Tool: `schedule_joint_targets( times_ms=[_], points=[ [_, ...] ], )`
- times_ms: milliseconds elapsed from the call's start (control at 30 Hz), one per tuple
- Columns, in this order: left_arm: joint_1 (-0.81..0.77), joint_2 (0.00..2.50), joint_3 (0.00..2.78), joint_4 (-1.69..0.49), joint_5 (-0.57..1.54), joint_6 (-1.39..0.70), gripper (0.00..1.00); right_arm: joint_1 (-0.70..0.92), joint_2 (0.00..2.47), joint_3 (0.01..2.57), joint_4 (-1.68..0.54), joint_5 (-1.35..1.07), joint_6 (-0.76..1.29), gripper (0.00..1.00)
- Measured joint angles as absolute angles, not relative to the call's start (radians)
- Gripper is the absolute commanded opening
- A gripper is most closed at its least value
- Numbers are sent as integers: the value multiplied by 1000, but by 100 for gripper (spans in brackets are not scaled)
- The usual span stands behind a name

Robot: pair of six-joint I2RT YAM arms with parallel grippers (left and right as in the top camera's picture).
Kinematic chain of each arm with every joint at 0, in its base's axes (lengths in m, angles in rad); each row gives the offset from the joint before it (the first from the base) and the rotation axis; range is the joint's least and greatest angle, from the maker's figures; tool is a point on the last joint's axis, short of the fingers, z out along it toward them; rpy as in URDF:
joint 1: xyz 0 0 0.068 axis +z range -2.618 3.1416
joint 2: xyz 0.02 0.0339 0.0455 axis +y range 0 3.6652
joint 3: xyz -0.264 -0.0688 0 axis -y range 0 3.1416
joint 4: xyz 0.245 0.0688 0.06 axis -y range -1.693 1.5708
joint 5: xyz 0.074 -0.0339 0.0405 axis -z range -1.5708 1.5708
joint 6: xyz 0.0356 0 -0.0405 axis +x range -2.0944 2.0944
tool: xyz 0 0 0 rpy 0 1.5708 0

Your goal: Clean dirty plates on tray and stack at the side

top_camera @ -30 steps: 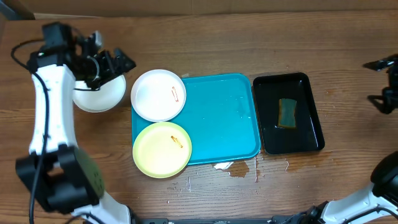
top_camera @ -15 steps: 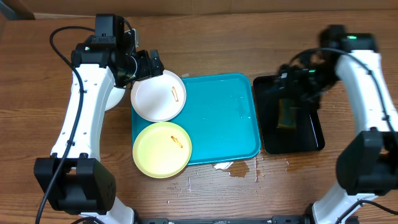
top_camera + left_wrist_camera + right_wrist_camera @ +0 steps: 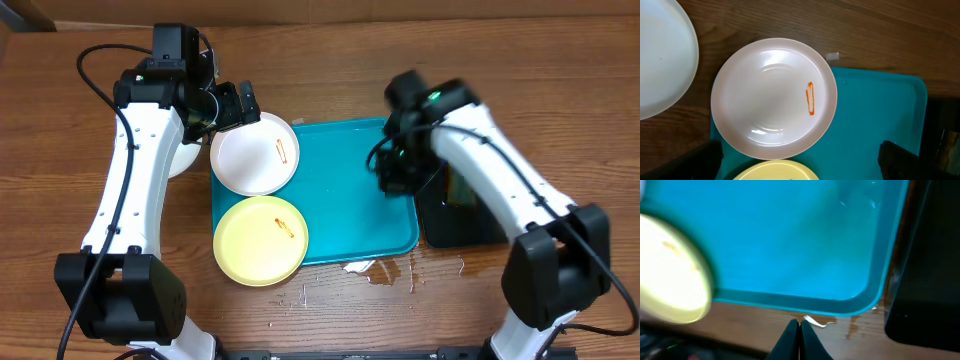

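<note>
While the left gripper [image 3: 232, 104] hangs with its fingers [image 3: 900, 159] spread wide over the 11 o'clock rim of the smeared white plate [image 3: 255, 152], the right gripper [image 3: 799, 339] is pinched tight on nothing above the 3 o'clock side of the tray [image 3: 360, 200].

That plate straddles the tray's 10 o'clock corner. The yellow-green plate [image 3: 260, 240] overhangs the 8 o'clock corner just beside it. A second white plate [image 3: 660, 55] lies on the bare table [image 3: 560, 80] at 9 o'clock, likely the start of the stack.

The step looks like steadying the smeared plate for wiping. A good hold would take the thin rim on the side away from the orange streak, which sits toward 3 o'clock. One finger should slip under where the plate hangs past the tray's raised edge.

The right arm probably needs the sponge [image 3: 463, 190], half hidden in the black tray [image 3: 470, 225] at 3 o'clock, and must open first.

The 2 tray walls stand just beside each other, so lifting before crossing is wise. Free room lies over the tray's bare middle and the table toward 12 o'clock. A puddle [image 3: 385, 272] marks the 6 o'clock edge.
</note>
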State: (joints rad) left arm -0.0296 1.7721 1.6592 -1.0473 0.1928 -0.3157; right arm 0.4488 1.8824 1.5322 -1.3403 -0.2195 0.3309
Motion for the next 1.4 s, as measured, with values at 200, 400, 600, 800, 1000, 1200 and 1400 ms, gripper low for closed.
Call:
schedule_joint_targets(
  times_ms=[200,400,600,800,1000,1200,1400],
  points=[
    [-30,1772,1659,-1047,192,-316,100,501,1882,1341,-1174,-151,373,4],
    [-30,1772,1659,-1048,193,-316,100,504,1882,1234,-1064,-130,388,4],
    [-30,1772,1659,-1047,193,-316,100,505,1882,1199,-1047,-124,396,4],
    [-30,1772,1659,-1047,193,-316,100,508,1882,1189,-1073,-123,427,4],
    [-30,1772,1659,-1048,193,-316,100,553,1882,1189,-1092,-123,455,4],
    [-30,1772,1659,-1047,193,-316,100,630,1882,1188,-1104,-64,525,4],
    [-30,1772,1659,-1047,193,-316,100,638,1882,1184,-1028,-6,562,4]
  ],
)
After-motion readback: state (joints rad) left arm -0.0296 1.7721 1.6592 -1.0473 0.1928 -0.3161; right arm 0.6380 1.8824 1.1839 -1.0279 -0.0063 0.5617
